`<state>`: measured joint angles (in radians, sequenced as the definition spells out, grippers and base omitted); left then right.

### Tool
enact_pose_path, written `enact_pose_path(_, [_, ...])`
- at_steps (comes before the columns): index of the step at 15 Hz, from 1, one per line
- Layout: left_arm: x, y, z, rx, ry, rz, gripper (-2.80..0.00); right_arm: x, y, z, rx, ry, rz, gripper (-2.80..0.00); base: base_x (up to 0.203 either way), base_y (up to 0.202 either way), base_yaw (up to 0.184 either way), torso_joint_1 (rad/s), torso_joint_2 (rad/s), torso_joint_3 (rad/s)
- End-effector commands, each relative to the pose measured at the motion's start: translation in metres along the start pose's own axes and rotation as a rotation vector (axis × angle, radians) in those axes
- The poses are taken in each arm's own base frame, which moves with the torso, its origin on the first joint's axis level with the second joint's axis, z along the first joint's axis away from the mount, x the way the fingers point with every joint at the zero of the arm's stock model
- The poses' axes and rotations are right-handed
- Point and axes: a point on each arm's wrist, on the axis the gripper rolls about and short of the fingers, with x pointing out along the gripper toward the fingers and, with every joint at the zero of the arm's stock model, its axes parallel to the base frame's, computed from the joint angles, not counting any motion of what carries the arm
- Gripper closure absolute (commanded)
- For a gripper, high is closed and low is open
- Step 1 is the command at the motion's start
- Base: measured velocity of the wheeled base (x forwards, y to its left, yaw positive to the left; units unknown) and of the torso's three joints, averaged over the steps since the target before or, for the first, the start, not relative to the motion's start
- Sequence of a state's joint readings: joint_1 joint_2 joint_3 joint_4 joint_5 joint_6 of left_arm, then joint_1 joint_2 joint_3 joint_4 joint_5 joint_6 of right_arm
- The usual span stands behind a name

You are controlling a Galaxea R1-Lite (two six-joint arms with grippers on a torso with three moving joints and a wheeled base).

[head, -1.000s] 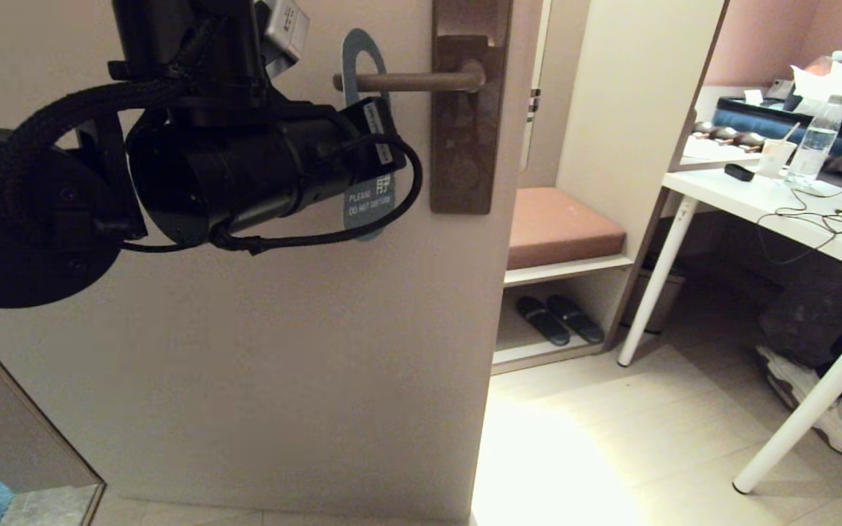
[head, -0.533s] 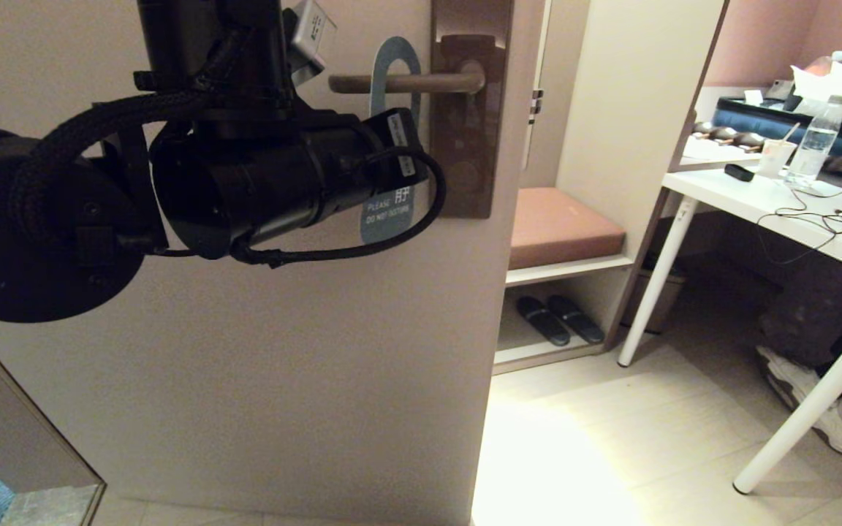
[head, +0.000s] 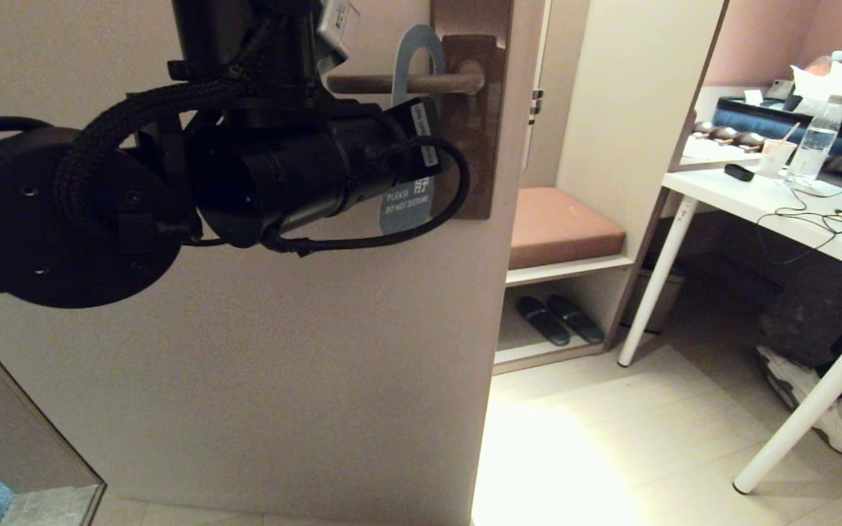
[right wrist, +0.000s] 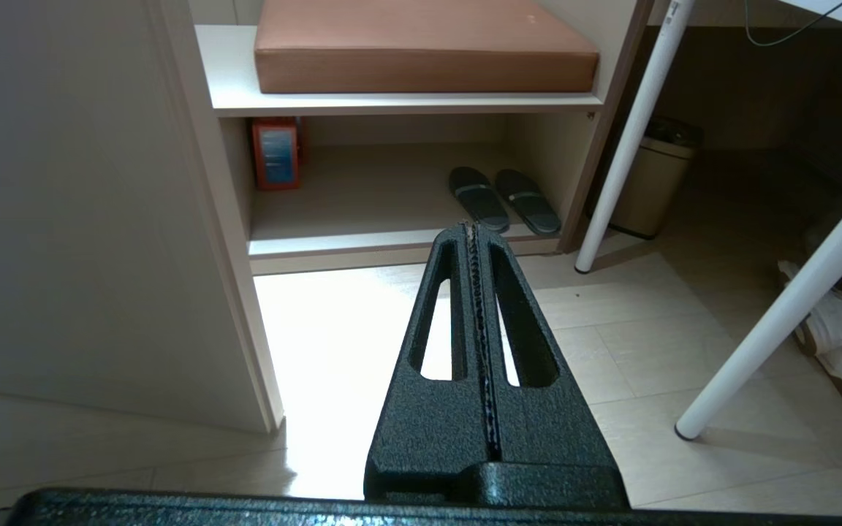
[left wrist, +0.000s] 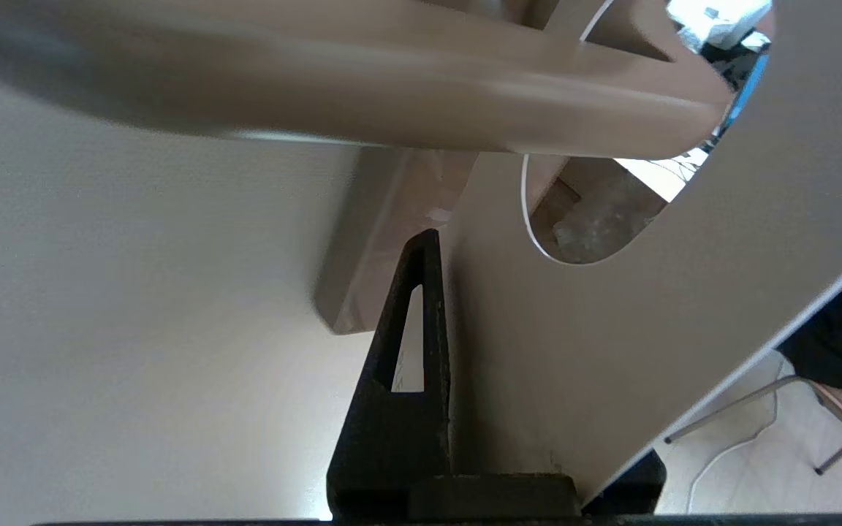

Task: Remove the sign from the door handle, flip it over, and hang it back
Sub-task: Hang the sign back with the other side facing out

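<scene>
The sign hangs with its oval hole over the door handle, close to the brown backplate. Its grey-blue face with "PLEASE DO NOT DISTURB" faces me. My left arm reaches across the door, and its wrist hides most of the sign's middle. In the left wrist view the left gripper is shut on the sign. Its grey-brown face shows there, one black finger lies flat against it, and the other finger is hidden behind the card. The handle crosses above. My right gripper is shut and empty, low over the floor.
Right of the door is an open niche with a brown cushion and dark slippers on the shelf below. A white table with a water bottle and cables stands at the right. A person's shoe is under it.
My left arm has moved right, sliding the sign along the handle from near its free end towards the backplate. The right arm has not moved.
</scene>
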<state>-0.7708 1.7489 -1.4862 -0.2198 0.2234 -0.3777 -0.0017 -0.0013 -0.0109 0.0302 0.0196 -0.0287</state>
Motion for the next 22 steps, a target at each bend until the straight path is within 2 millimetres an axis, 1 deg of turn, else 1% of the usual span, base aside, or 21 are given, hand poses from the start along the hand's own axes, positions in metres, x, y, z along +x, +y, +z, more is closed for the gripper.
enact_pose_path(1, [0.005,-0.003,-0.002,-0.002,0.002,-0.004,0.0,0.0,0.0,0.0,0.0,0.002,0.001,0.0,0.0,0.0,0.0,0.0,0.0,0.0])
enact_pose_path(6, [0.003,-0.008,-0.005,-0.001,0.009,-0.015,0.0,0.0,0.0,0.0,0.0,0.002,0.001,0.0,0.0,0.0,0.0,0.0,0.0,0.0])
enact_pose_path(12, [0.001,-0.009,-0.005,0.002,0.009,-0.008,0.0,0.0,0.0,0.0,0.0,0.002,0.001,0.0,0.0,0.0,0.0,0.0,0.0,0.0])
enact_pose_path(13, [0.0,-0.009,-0.005,0.001,0.006,-0.003,-2.37,0.0,0.0,0.0,0.0,0.002,0.001,0.0,0.0,0.0,0.0,0.0,0.0,0.0])
enact_pose_path(14, [0.0,-0.01,-0.005,0.001,0.004,0.0,-2.8,0.0,0.0,0.0,0.0,0.002,0.001,0.0,0.0,0.0,0.0,0.0,0.0,0.0])
enact_pose_path(17, [-0.003,-0.009,-0.005,-0.002,0.003,0.004,-2.8,0.0,0.0,0.0,0.0,0.002,0.001,0.0,0.0,0.0,0.0,0.0,0.0,0.0])
enact_pose_path(22, [-0.016,-0.01,-0.009,0.003,0.014,0.016,-2.8,0.0,0.0,0.0,0.0,0.002,0.001,0.0,0.0,0.0,0.0,0.0,0.0,0.0])
